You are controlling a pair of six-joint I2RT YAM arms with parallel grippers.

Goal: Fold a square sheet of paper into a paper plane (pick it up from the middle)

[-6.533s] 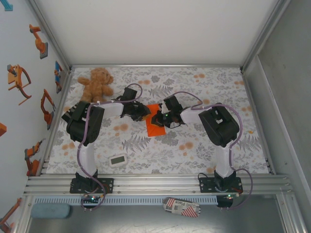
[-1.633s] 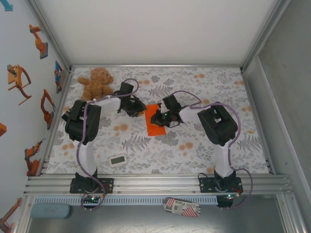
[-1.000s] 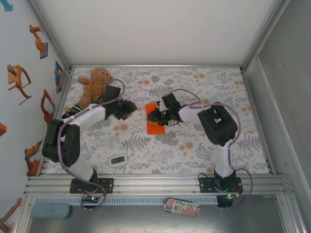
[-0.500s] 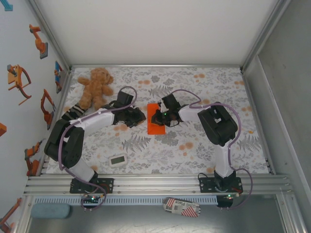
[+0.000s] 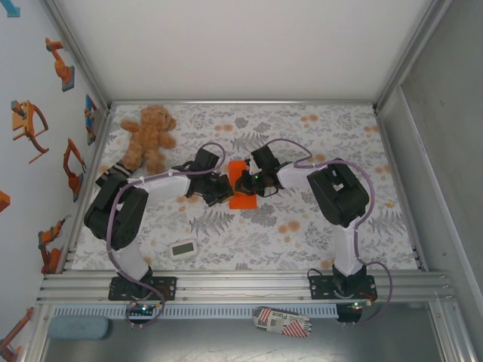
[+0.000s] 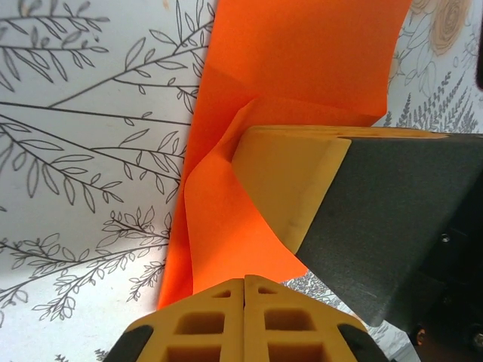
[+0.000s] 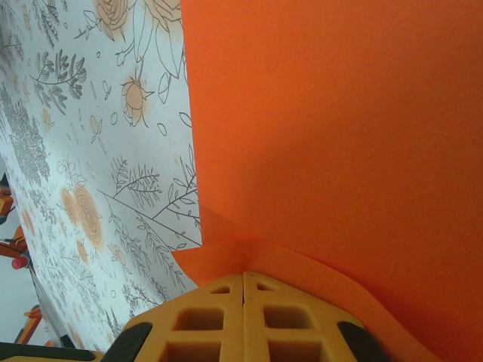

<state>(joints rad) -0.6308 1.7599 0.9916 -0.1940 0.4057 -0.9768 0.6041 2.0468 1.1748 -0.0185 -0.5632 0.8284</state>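
The square sheet of paper (image 5: 243,199), bright orange and folded into a narrow rectangle, lies mid-table on the flowered cloth. My left gripper (image 5: 223,190) meets its left edge; in the left wrist view the left gripper (image 6: 245,280) is shut, with the paper (image 6: 302,68) buckled up into its tips. My right gripper (image 5: 244,183) is over the sheet's middle. In the right wrist view the right gripper (image 7: 244,275) is shut, pinching a raised fold of the paper (image 7: 339,113). One of the right gripper's fingers (image 6: 287,188) presses on the sheet close beside the left one.
A brown teddy bear (image 5: 149,133) sits at the back left. A small white timer (image 5: 183,249) lies near the front left. Metal frame rails (image 5: 241,285) edge the table's front, and walls close in both sides.
My left arm drew back a little from the paper, then returned to the paper's left edge and shut its jaws there. My right gripper shut on the paper without moving away.
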